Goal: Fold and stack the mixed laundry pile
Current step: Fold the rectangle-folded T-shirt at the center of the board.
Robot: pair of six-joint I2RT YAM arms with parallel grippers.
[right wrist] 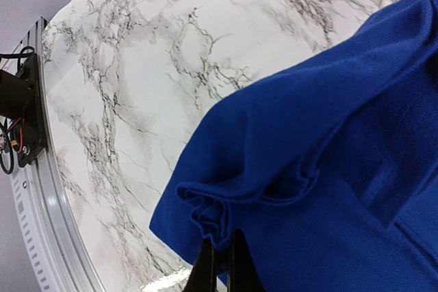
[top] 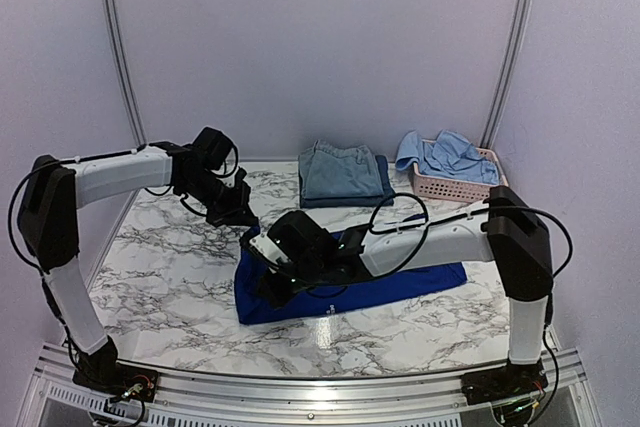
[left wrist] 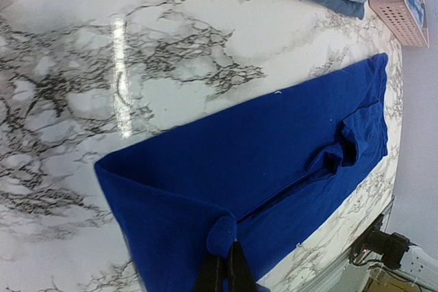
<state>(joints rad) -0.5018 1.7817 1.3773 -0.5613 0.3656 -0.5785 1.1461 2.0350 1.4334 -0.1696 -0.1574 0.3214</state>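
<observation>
1. Setting: marble-pattern desk (top: pixel 160 257), pale lilac booth walls.
2. Royal-blue T-shirt (left wrist: pixel 274 169): spread on the desk, extending away from both end effectors.
3. Left end effector (left wrist: pixel 224 264): clamped on a small nub of shirt edge. Hazard: the thin pinch slips out.
4. Right end effector (right wrist: pixel 222 259): clamped on bunched layers. Hazard: a crooked, creased fold.
5. Writing: none legible.

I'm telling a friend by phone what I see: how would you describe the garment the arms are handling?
On the marble table, look in the middle, nearer than the folded denim stack and the pink basket. There lies a royal-blue shirt, pinched by the left end effector and the right end effector. It alone is vivid blue and lies long and loose, not stacked.
</observation>
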